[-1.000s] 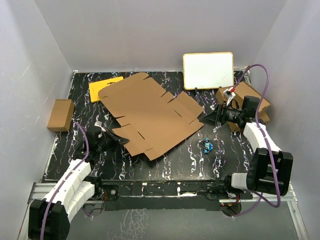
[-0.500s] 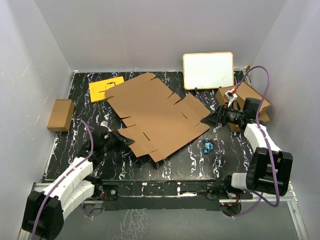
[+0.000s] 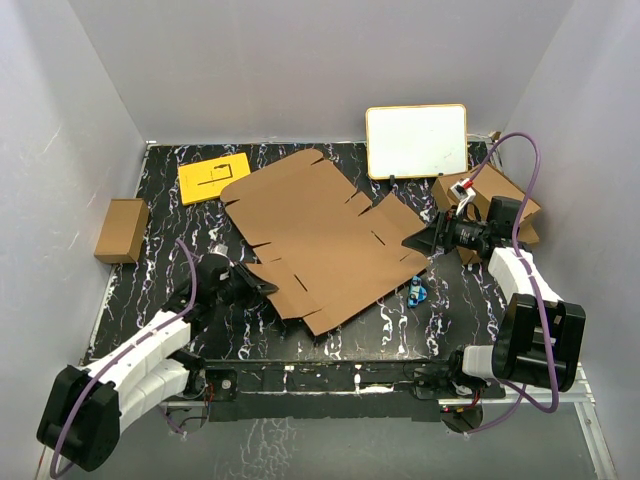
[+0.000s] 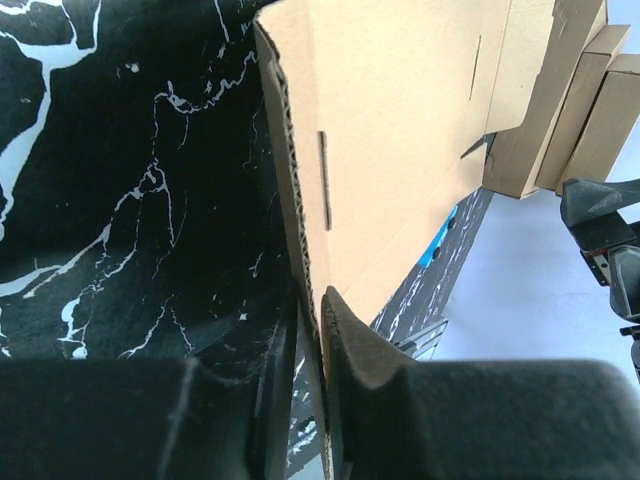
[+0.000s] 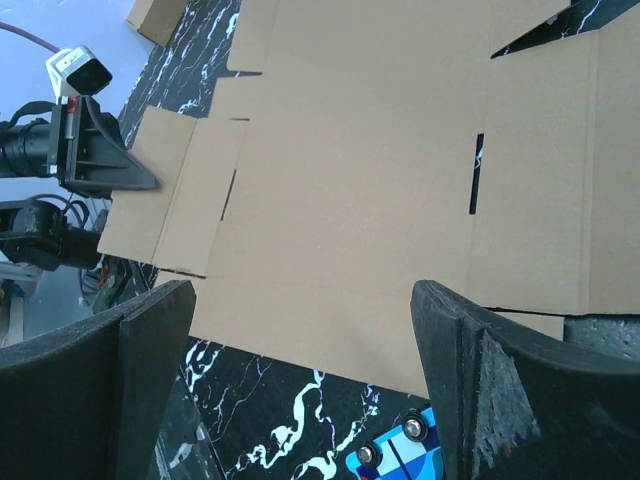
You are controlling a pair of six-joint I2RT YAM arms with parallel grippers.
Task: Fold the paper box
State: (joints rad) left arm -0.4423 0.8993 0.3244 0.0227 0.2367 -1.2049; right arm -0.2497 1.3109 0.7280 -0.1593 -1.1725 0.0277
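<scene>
1. The left gripper (image 4: 318, 300) is pressed together on the near-left edge of the paper box (image 4: 400, 130). The corrugated edge is seen sandwiched between its two pads. The sheet is judged to be pinched there so that it can be dragged into position, not yet folded.
2. Ahead of those fingers the paper box is laid open on the black marbled table (image 3: 340, 335), with every flap unfolded. Its far side is stretched across towards the other arm.
3. The right gripper (image 5: 300, 300) is held spread wide, with nothing between its fingers. The right-hand flap of the box is seen just ahead of and under them. The jaws are probably kept open so that this flap can be taken once it is within reach.
4. Just to the near side of the right gripper, a small blue object (image 3: 416, 292) is seen beside the box's edge. Far beyond the left gripper, past the box's far-left corner, a yellow card (image 3: 213, 177) is seen lying clear of the cardboard.
5. Against the earlier views, the box has been pulled rightwards and towards the near edge. The left gripper has been carried along with it. The yellow card, previously partly covered by the box, is now fully exposed. The right flap has been brought up to the right gripper, whose wide spread is unchanged.
</scene>
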